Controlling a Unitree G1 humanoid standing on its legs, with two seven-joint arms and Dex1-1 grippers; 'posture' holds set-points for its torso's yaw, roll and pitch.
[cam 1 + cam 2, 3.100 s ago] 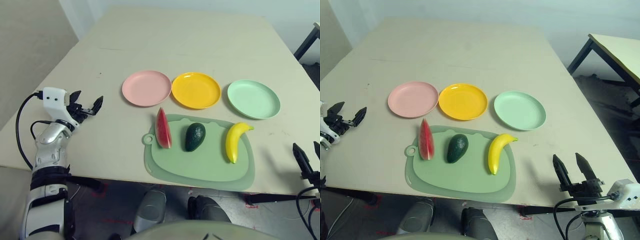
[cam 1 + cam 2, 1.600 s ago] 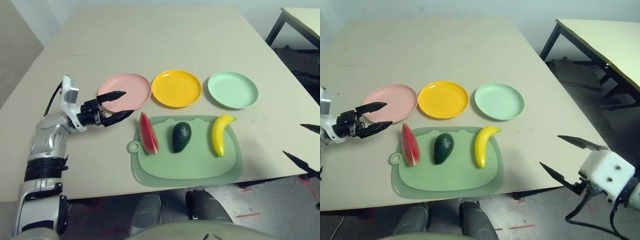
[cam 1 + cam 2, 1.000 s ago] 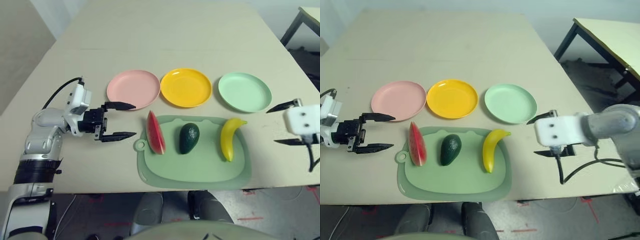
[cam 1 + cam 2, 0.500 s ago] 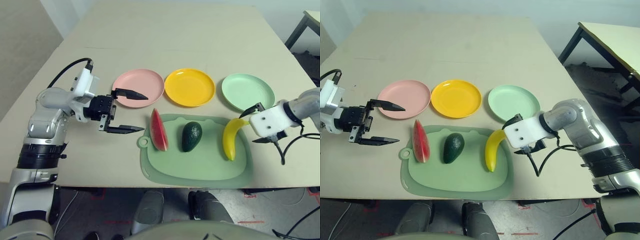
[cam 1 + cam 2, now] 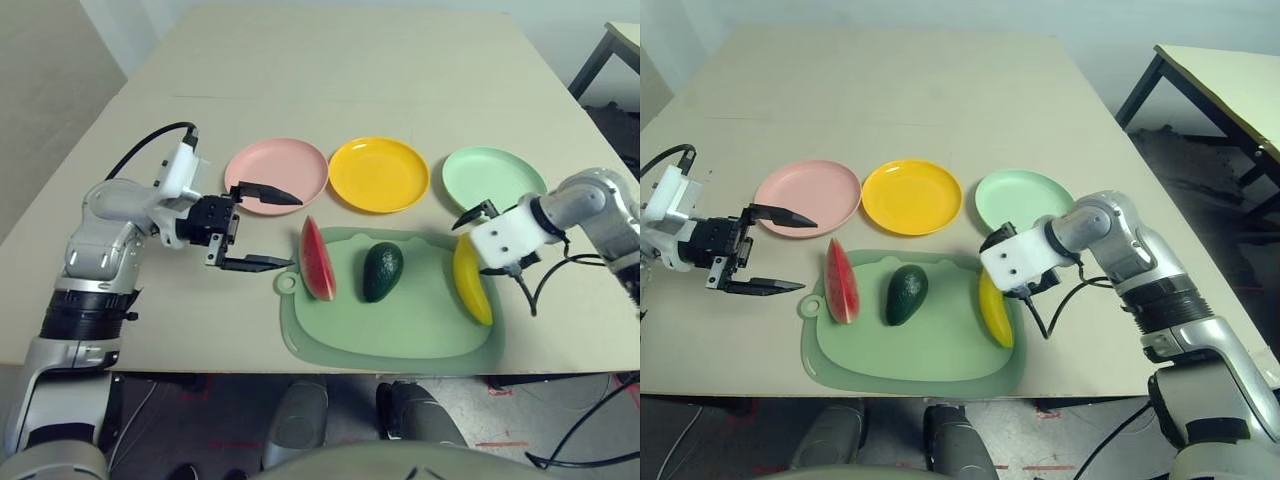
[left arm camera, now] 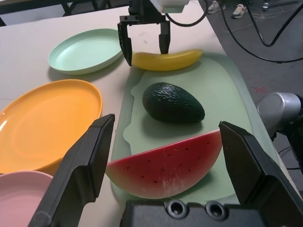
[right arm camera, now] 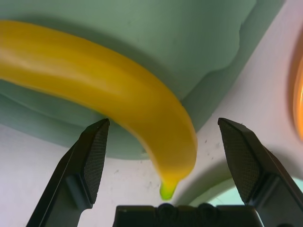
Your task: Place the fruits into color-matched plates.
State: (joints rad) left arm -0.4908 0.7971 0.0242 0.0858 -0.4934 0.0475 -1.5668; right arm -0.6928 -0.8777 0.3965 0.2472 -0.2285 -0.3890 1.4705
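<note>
Right wrist view: right gripper point(image 7: 161, 165) wide, straddling banana point(image 7: 94, 94) tip near mat point(image 7: 156, 28) edge; closing there probably squirts it free. Left gripper point(image 5: 262, 228) wide, empty.

Left gripper point(image 5: 262, 228) level, jaws wide apart; right gripper point(image 6: 144, 37) steeply downward, jaws wide too.
</note>
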